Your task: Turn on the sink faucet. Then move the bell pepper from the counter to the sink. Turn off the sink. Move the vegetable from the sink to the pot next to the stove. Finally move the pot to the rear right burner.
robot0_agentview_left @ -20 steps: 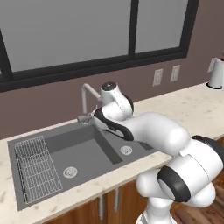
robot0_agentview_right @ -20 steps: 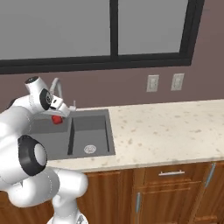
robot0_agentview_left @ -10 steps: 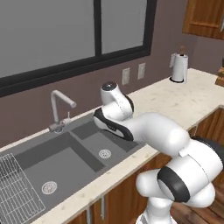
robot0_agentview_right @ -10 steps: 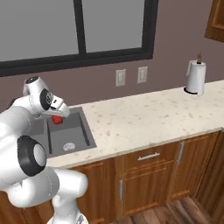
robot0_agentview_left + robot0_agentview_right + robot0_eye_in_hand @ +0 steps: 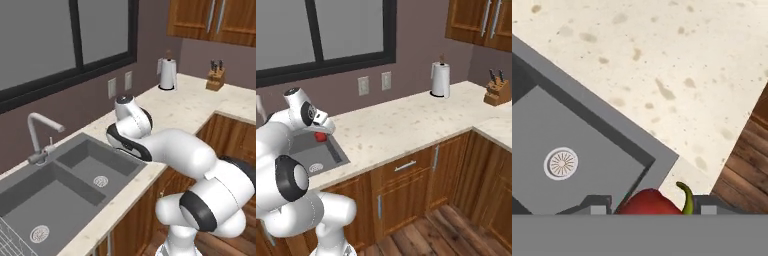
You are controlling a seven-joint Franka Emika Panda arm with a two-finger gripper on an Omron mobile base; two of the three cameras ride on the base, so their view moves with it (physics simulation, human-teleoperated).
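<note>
- The gripper [image 5: 649,206] is closed on the bell pepper [image 5: 652,202]: in the hand view the red body with its green stem sits between the two dark finger tips. In the right base view the pepper [image 5: 320,136] hangs under the hand, above the near right corner of the sink [image 5: 331,150].
- Taking the sink as landmark, the pepper is over its rim, where the basin meets the counter [image 5: 406,122]. If the grip slips here, I think the pepper could fall back into the basin or roll off the counter edge to the floor.
- The pepper is round and smooth, so a fast swing of the arm may turn it between the fingers.
- The pot and the stove are not visible from here, so the way to them cannot be judged. A paper towel roll [image 5: 440,80] and a knife block [image 5: 496,90] stand far right of the sink, near the wall; a low carry could hit them.
- The sink faucet [image 5: 40,137] stands at the back of the sink. I see no water, but I cannot be sure that it is off.
</note>
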